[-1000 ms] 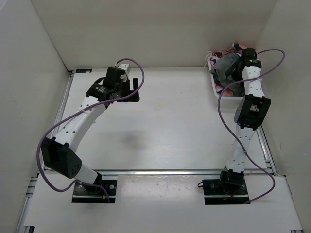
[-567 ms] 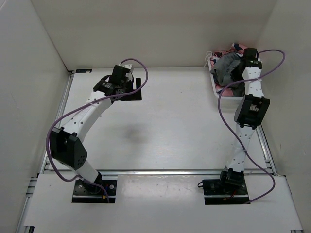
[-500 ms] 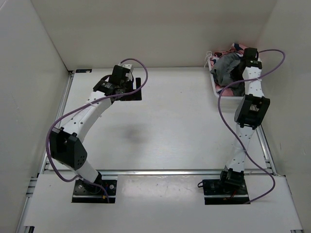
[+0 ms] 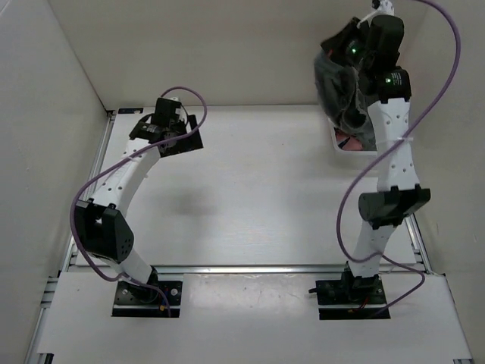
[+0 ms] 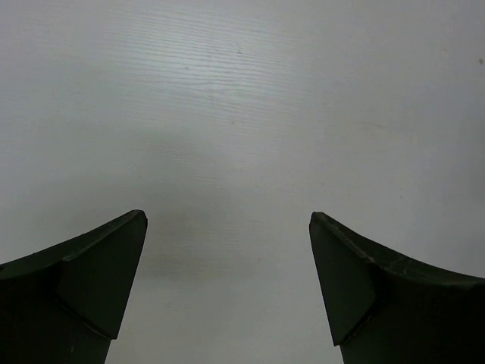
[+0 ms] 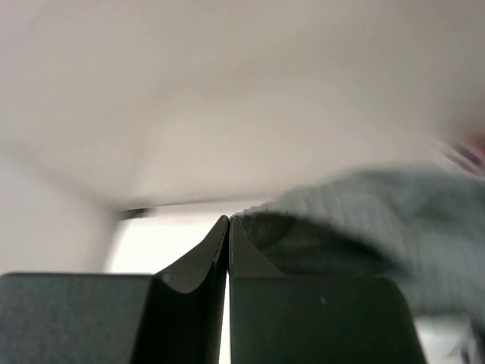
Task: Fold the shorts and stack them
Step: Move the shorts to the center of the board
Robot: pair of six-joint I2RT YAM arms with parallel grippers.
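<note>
The dark grey shorts (image 4: 336,85) hang bunched in the air at the back right, above the white tray (image 4: 362,149). My right gripper (image 4: 339,51) is raised high and shut on their top edge. In the right wrist view the fingertips (image 6: 229,221) are pressed together, with the grey cloth (image 6: 356,227) spreading to their right. My left gripper (image 4: 186,138) hovers low over the back left of the table. It is open, with only bare tabletop between its fingers (image 5: 228,221).
Pink cloth (image 4: 349,139) still lies in the tray under the hanging shorts. White walls enclose the table at the back and on both sides. A metal rail (image 4: 250,268) runs along the near edge by the arm bases.
My right gripper has shut on the shorts and lifted them high out of the tray. My left gripper has moved a little to the left and stays open.
</note>
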